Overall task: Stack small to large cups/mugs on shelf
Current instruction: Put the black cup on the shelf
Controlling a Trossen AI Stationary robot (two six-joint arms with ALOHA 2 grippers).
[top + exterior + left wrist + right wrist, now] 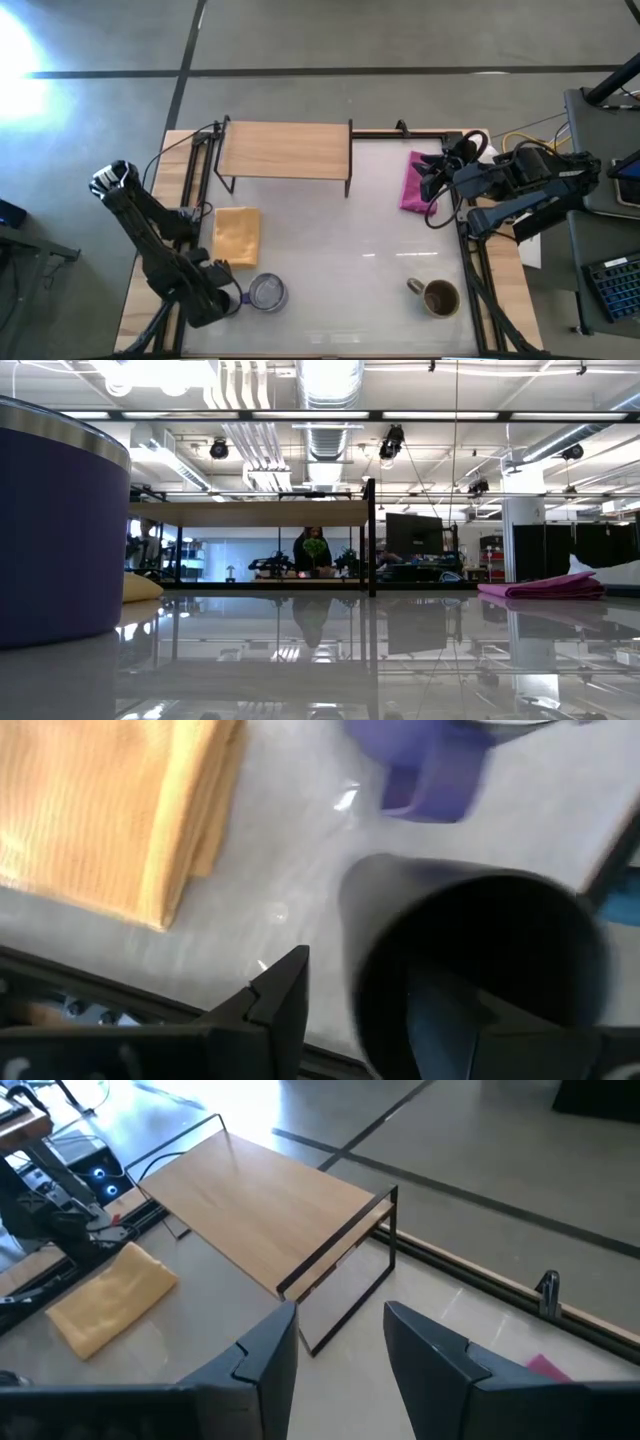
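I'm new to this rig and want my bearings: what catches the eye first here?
The empty wooden shelf at the table's far edge. Near the front, the left gripper has the black cup between its fingers beside the purple tumbler. The tan mug stands front right.

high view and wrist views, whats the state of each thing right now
black cup: between the left gripper's fingers, near the table's front left
left gripper: part open around black cup's wall, beside the tumbler
purple tumbler: upright on table, lidded
tan mug: upright on table, front right
shelf: nothing on top
yellow cloth: folded
magenta cloth: folded
right gripper: open, empty, above the magenta cloth
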